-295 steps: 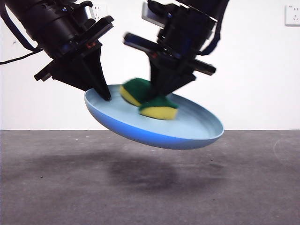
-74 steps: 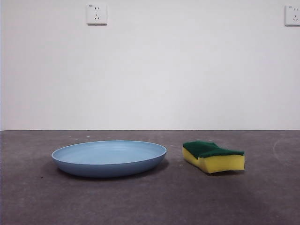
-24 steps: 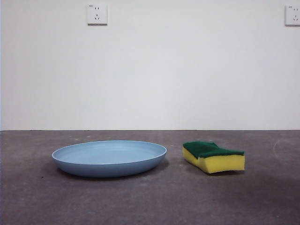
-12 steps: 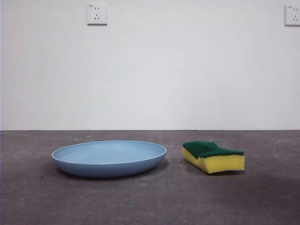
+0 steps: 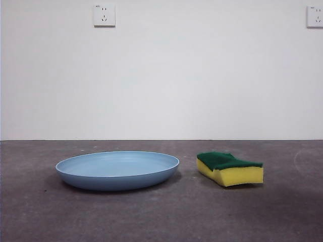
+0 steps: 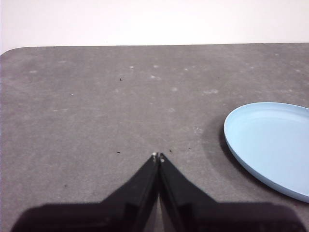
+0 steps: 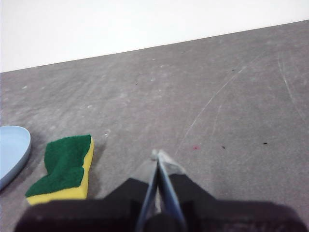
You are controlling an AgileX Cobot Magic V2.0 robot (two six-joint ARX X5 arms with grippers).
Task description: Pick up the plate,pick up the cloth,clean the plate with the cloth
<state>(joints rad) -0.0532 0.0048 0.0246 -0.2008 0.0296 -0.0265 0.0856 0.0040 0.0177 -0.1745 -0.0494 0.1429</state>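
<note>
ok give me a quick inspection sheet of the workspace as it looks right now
surface: grey table, scuffed and speckled
plate: flat on the table, nothing on it
cloth: really a yellow sponge, green face up, beside the plate, not touching
clutter: nothing seen
left gripper: shut, holds nothing, away from the plate
right gripper: shut, holds nothing, away from the sponge
cables: nothing seen
surroundings: white wall, two sockets

Front view from my console: plate (image 5: 117, 170) flat on table (image 5: 161, 217), at 9 o'clock of cloth (image 5: 230, 168). Cloth flat on table at plate's 3 o'clock, near it, not touching. Wall outlet (image 5: 104, 15) behind, toward 12 o'clock above plate; second outlet (image 5: 315, 16) toward 1 o'clock beyond cloth.
</note>
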